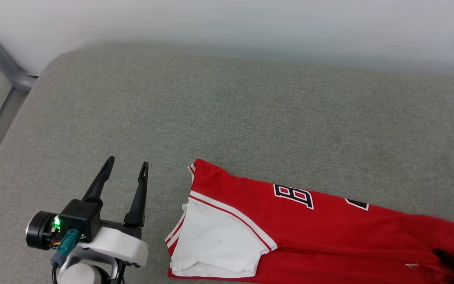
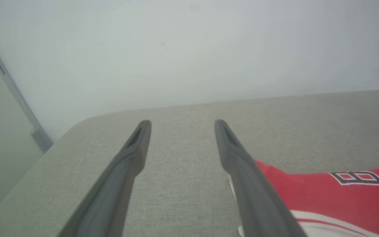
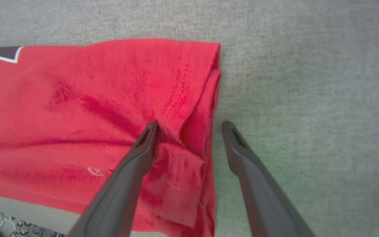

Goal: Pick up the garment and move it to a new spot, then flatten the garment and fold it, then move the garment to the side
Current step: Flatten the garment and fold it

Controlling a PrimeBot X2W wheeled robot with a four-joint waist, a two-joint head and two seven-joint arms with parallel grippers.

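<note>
Red cloth lies nearest me: the garment (image 1: 329, 232), a red jersey shirt, is laid out as a long folded band along the near edge of a grey-green upholstered surface (image 1: 250, 110), running from the middle toward the right. Its white sleeve (image 1: 215, 240), trimmed in red stripes, is folded over the left end. Black-and-white lettering (image 1: 294, 196) faces up along the far side of the band.

At the right end, seen from the right wrist, my right gripper (image 3: 190, 124) hangs over the hem with its two dark fingers spread wide. One finger is over wrinkled red cloth, the other over bare upholstery, and the hem edge runs between them. Nothing is clamped, and I cannot tell whether a finger touches the cloth.

At the near left, my left gripper (image 1: 127, 161) sits just left of the sleeve end, apart from the shirt. Its fingers are spread and empty, pointing away over bare upholstery.

Beyond, the upholstery runs to a pale wall (image 1: 250, 23). A grey metal bar (image 1: 6, 67) slants past the far left corner.
</note>
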